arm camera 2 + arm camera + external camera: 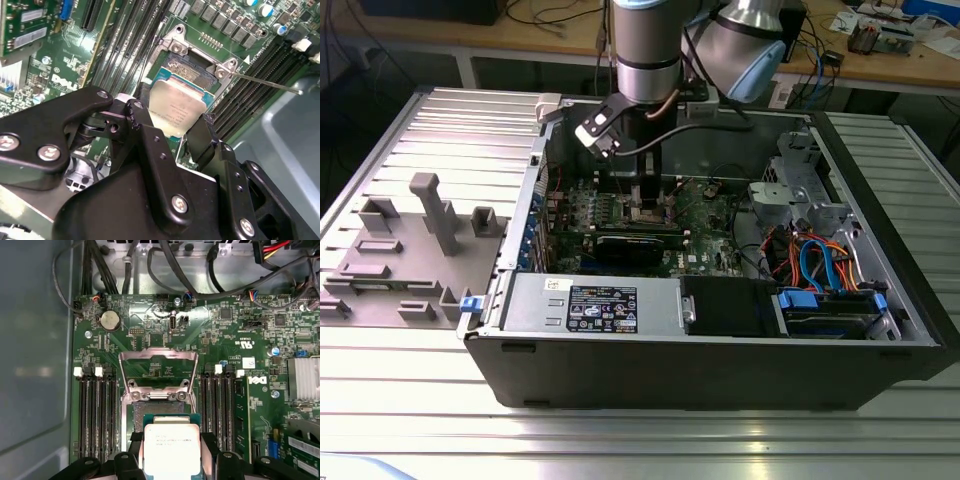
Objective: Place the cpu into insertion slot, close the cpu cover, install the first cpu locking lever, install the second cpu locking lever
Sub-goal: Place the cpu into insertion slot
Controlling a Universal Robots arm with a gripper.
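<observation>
My gripper [645,195] reaches down into the open computer case and is shut on the cpu [177,107], a flat square chip with a silver-grey top. One black finger [142,107] presses each opposite edge. The cpu [170,445] hangs just above the insertion slot [159,409], whose dark contact field [189,71] shows beyond the chip's far edge. The cpu cover [157,357], a silvery frame with a square window, stands swung open behind the slot. A thin metal locking lever [265,83] sticks out free to one side of the socket.
Long black memory slots [97,415] flank the socket on both sides. A finned heatsink [304,380] and a coin battery [110,319] sit on the green board. Cables [150,270] run along the case wall. A grey fixture [430,215] lies outside the case at the exterior view's left.
</observation>
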